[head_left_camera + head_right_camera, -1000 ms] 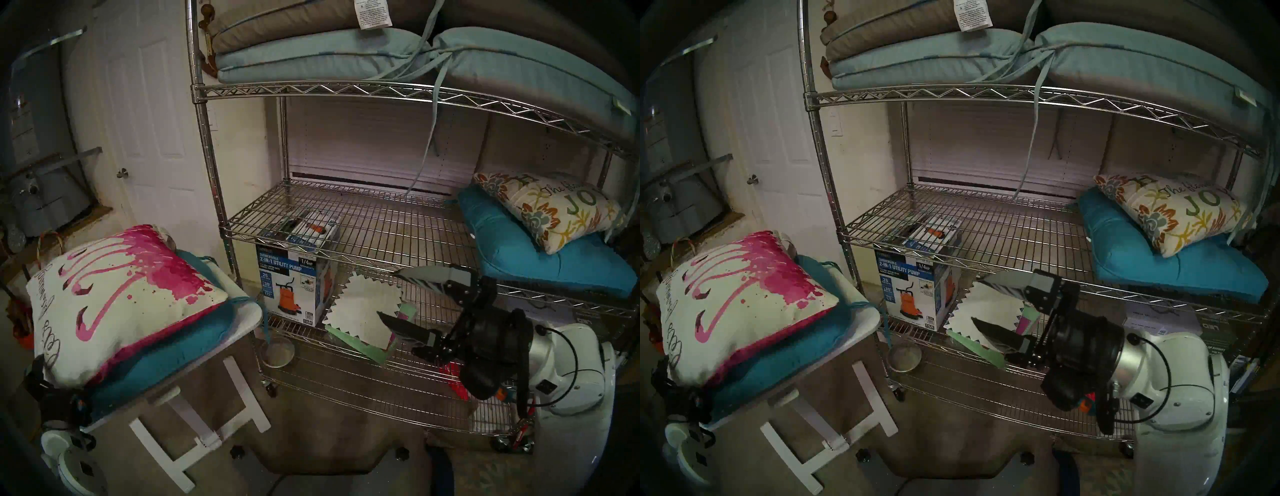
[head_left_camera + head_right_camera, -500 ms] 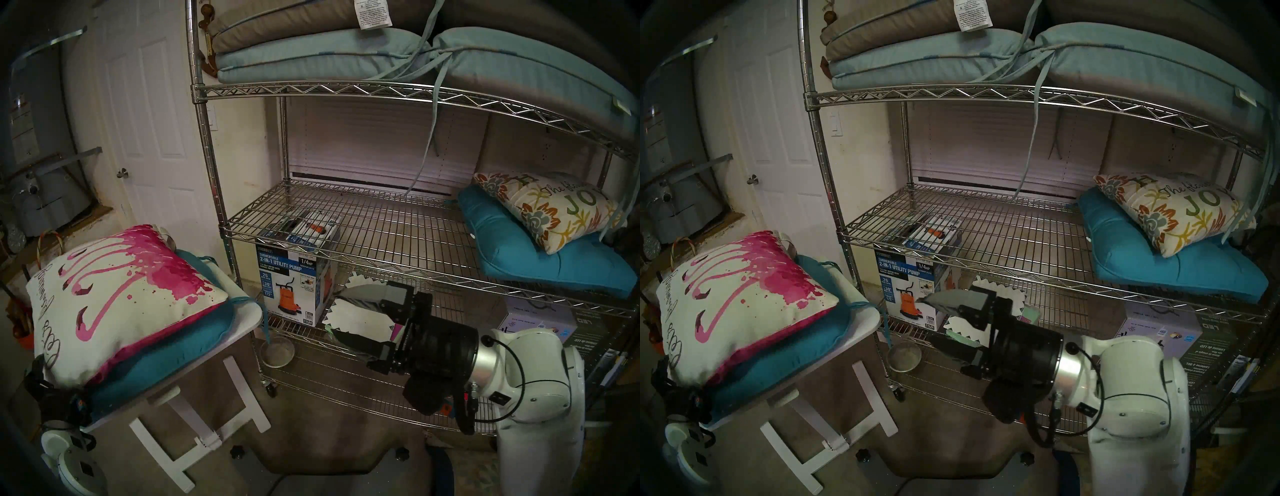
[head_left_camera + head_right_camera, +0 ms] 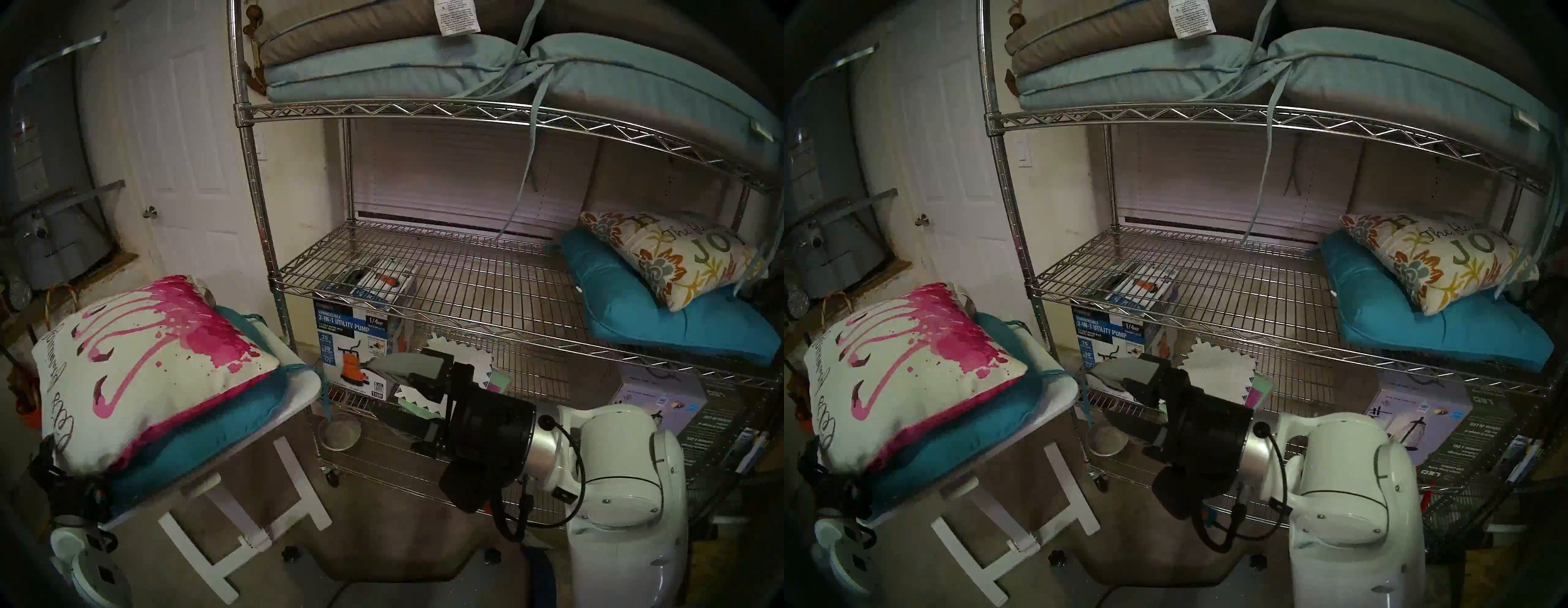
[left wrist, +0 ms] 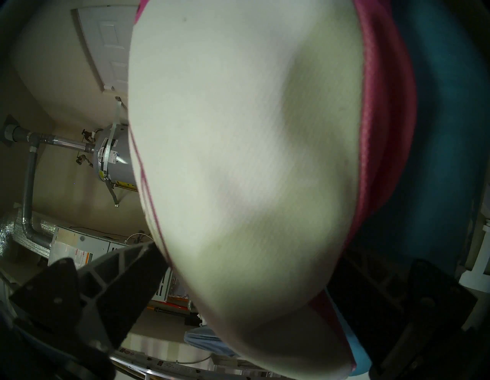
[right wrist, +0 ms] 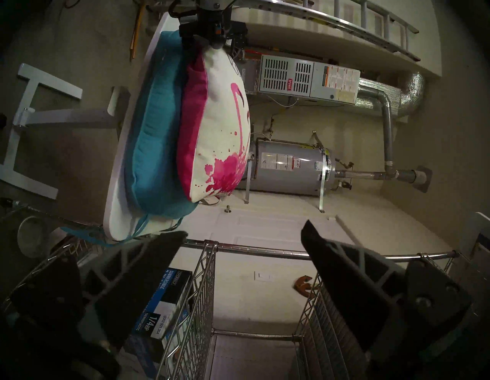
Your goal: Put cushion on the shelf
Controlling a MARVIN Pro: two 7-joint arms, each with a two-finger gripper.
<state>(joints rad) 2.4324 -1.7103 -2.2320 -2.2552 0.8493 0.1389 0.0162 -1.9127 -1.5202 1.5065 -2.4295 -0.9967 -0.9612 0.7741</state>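
Lying on the white tabletop [image 3: 297, 384], the pink-splashed white cushion [image 3: 144, 365] sits left of the spread, empty right end effector [image 3: 384, 392].

At nine o'clock, a white cushion [image 3: 140, 369] splashed with pink lies on a teal cushion [image 3: 203, 441]. At three o'clock, a cream floral pillow [image 3: 666, 259] tops another teal pad [image 3: 679, 327] on the chrome shelf [image 3: 445, 271].
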